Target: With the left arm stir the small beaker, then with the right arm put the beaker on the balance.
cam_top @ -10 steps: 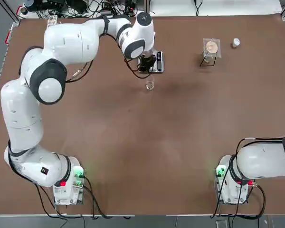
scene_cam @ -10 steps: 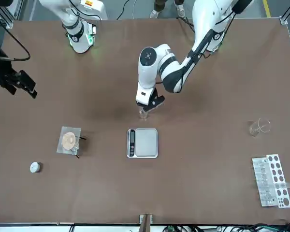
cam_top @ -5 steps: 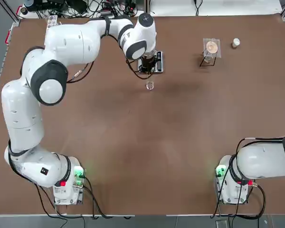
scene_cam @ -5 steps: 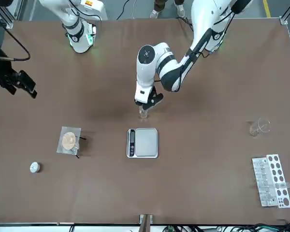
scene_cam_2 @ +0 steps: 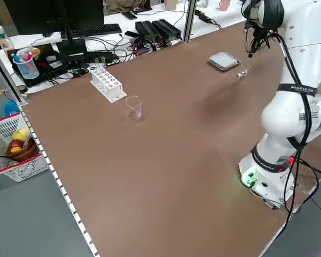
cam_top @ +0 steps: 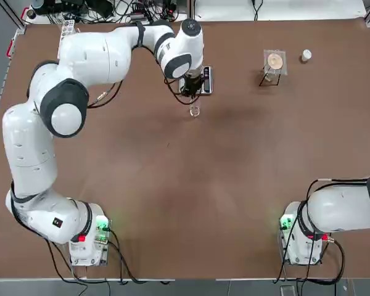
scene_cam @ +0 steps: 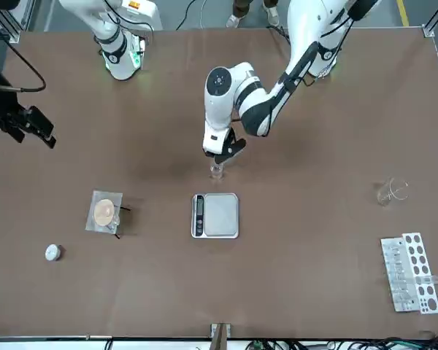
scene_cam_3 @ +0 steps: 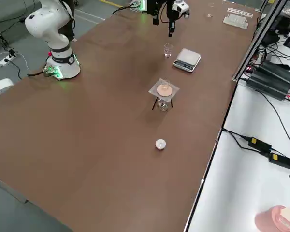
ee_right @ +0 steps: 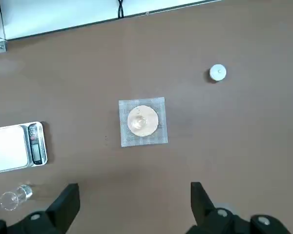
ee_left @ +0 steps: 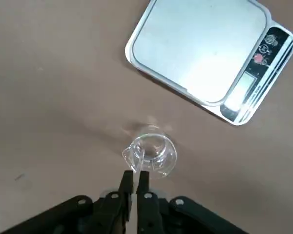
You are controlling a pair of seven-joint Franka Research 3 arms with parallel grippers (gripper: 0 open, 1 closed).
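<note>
- We see the left gripper (scene_cam: 220, 155) hanging just above the small beaker (scene_cam: 217, 171) at the centre of the front view, its fingers (ee_left: 125, 181) pressed narrow together; we cannot make out a stirring rod between them
- The small beaker stands on the brown table (cam_top: 191, 203), just beside the balance (scene_cam: 215, 215) but apart from it, upper centre of the top view
- We judge the stirring step to be in hand or near its end; the beaker is not yet on the balance, so the whole second step is left
- The right gripper (ee_right: 132, 207) is parked at the left edge of the front view, well apart from the beaker, with its fingers spread wide and holding nothing
- The left wrist view shows what the others do not: the beaker's open mouth and spout right before the shut fingertips, and the balance's bare metal pan and control strip
- In the top view the left arm's wrist hides most of the balance, while the front view shows it whole
- Only the front and side views show the larger glass flask (scene_cam: 390, 192) and white test-tube rack (scene_cam: 411, 271), at the lower right of the front view
- The right wrist view shows a gauze stand (ee_right: 143, 121) and small white cap (ee_right: 217, 72), neither of which we expect to matter here
</note>
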